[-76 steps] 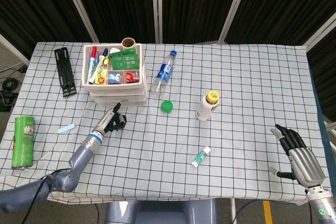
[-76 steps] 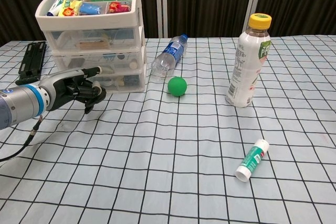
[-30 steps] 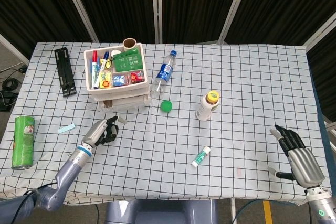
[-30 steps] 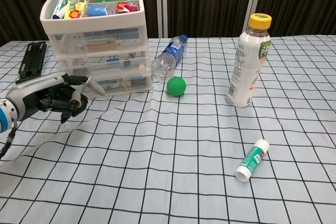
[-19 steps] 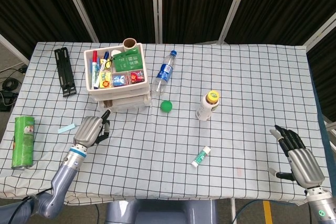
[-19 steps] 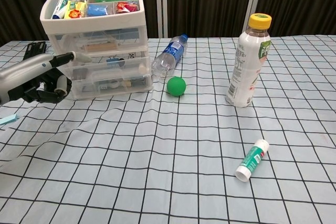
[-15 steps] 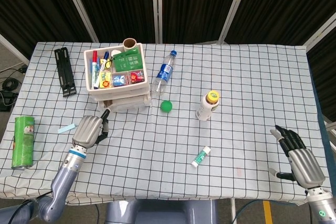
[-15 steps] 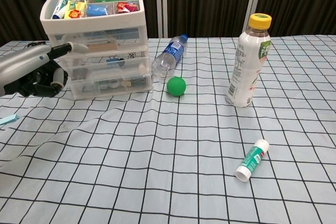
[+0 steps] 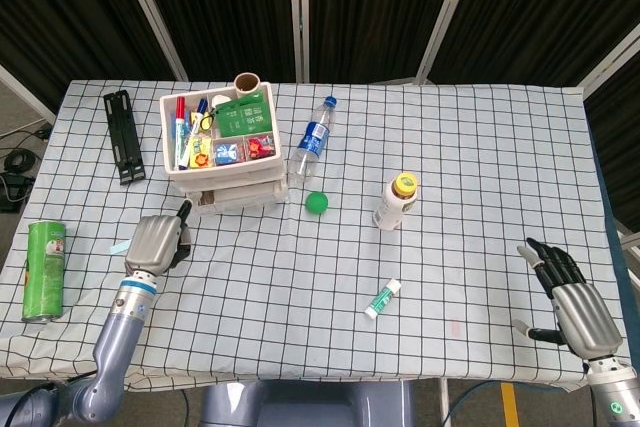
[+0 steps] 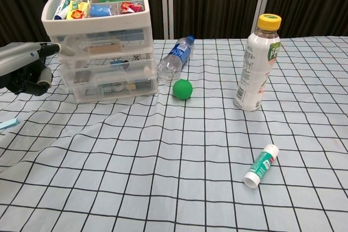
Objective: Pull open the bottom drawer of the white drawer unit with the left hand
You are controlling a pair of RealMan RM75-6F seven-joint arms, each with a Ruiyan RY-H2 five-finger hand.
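markers point(image 9: 178, 117) in white drawer unit's point(image 10: 98, 20) top tray

My left robot hand point(image 9: 155, 242) hovers on the bench's left side, near the front of the white drawer unit, back facing up, fingers curled in and holding nothing, forearm reaching in from the front. My right robot hand point(image 9: 572, 301) sits at the right front corner, fingers spread, empty.
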